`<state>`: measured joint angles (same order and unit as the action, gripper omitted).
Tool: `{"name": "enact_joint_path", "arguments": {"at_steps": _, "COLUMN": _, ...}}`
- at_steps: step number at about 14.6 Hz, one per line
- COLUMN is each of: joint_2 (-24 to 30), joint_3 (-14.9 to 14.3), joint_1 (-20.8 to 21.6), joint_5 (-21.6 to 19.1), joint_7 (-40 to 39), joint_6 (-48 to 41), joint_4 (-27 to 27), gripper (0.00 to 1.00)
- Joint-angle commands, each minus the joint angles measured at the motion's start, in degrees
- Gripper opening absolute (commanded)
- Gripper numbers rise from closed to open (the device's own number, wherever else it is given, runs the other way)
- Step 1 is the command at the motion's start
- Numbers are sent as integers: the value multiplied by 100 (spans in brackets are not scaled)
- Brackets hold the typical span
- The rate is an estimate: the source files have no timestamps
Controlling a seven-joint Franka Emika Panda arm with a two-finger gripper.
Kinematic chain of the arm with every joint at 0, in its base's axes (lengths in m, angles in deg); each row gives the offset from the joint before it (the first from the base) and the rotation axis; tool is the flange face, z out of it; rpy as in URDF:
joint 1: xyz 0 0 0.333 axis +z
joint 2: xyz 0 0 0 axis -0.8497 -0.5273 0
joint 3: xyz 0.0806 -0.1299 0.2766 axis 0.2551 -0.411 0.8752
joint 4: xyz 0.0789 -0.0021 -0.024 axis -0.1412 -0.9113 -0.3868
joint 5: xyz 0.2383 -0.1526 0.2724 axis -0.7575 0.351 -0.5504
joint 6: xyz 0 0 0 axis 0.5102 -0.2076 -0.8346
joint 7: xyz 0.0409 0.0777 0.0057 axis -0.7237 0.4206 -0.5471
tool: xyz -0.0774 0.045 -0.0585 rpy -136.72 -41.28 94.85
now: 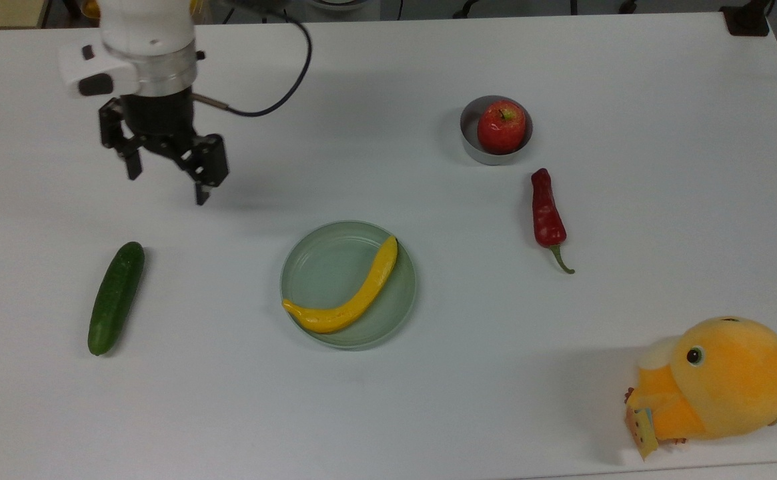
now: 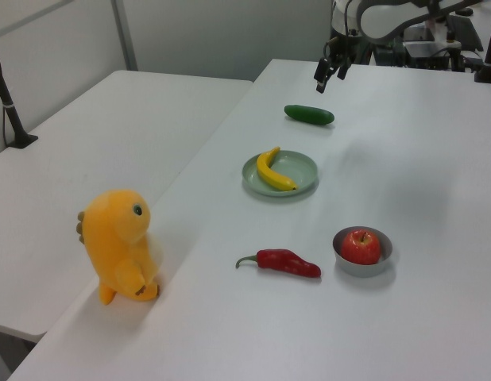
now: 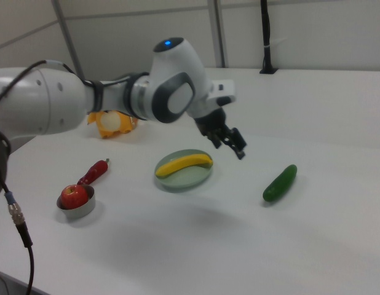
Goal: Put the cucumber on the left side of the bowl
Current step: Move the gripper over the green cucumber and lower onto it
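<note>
Hand on the way to the cucumber, nothing grabbed yet

Black two-finger hand (image 1: 165, 181) spread wide and empty, hovering above the white tabletop (image 1: 628, 80), short of the dark green smooth straight cucumber (image 1: 116, 297) lying flat near the top view's left edge. Small round grey metal bowl (image 1: 471, 148) with a red apple (image 1: 501, 126) well apart across the tabletop. Pale-green plate (image 1: 321, 267) with curved yellow fruit (image 1: 351, 293) between, likely needing a lift over. Red chili (image 1: 547, 215) just beside the bowl.
</note>
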<state>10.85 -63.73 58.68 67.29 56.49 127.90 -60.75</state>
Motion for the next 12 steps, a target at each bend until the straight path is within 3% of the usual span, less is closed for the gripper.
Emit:
{"name": "enact_joint_path", "arguments": {"at_steps": 1, "joint_2": -695, "joint_3": -350, "joint_1": 20, "joint_5": 39, "joint_7": -168, "joint_6": 310, "joint_4": 660, "gripper": 100}}
{"name": "enact_joint_path", "arguments": {"at_steps": 7, "joint_2": -2022, "joint_3": -439, "joint_1": -323, "joint_5": 73, "joint_7": -151, "joint_6": 890, "joint_4": 1820, "gripper": 100}}
{"name": "enact_joint_path", "arguments": {"at_steps": 12, "joint_2": -2743, "joint_3": -430, "joint_1": -402, "joint_5": 478, "joint_7": -133, "joint_6": 969, "joint_4": 2358, "gripper": 100}}
